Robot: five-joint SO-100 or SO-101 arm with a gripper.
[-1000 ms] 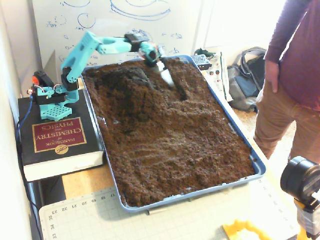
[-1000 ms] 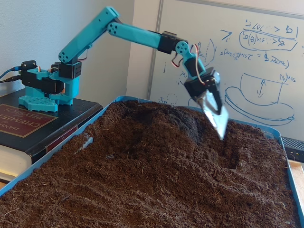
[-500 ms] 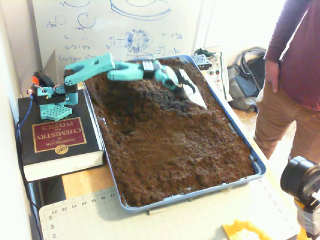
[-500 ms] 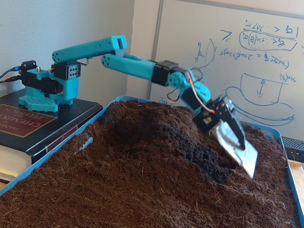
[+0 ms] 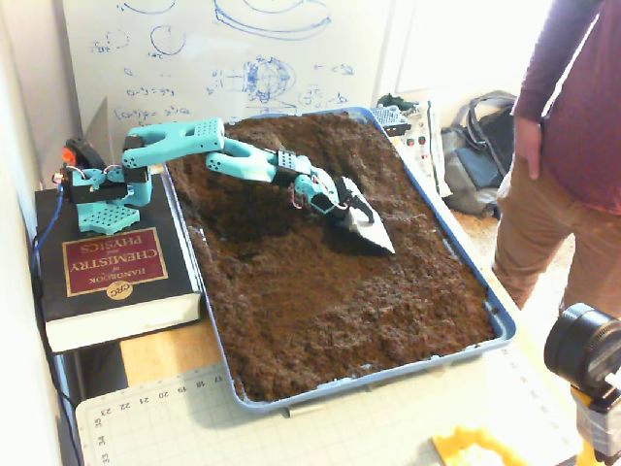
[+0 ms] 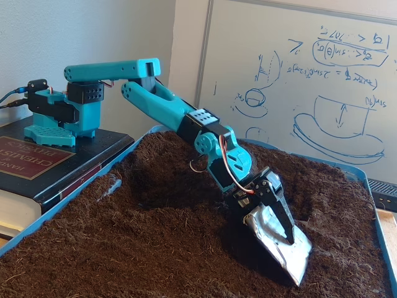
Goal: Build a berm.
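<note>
A teal arm reaches low over a blue tray (image 5: 441, 228) (image 6: 74, 192) filled with dark brown soil. My gripper (image 5: 374, 234) (image 6: 291, 254) ends in a flat silver blade, and its black finger lies flat on that blade with no gap. The blade tip is dug into the soil near the tray's middle. The berm (image 5: 254, 199) (image 6: 162, 162), a raised hump of soil, lies under and beside the arm towards the tray's back; the arm hides part of it.
The arm's base stands on a thick black book (image 5: 112, 267) (image 6: 31, 161) left of the tray. A person (image 5: 572, 146) stands at the tray's right side. A whiteboard (image 6: 310, 81) is behind, a camera lens (image 5: 582, 349) at the front right, and a cutting mat (image 5: 320, 427) in front.
The arm dropped from high over the tray's back and swept forward and down. The blade now sits in the soil near the middle, and the ridge looks much the same, partly hidden by the arm.
</note>
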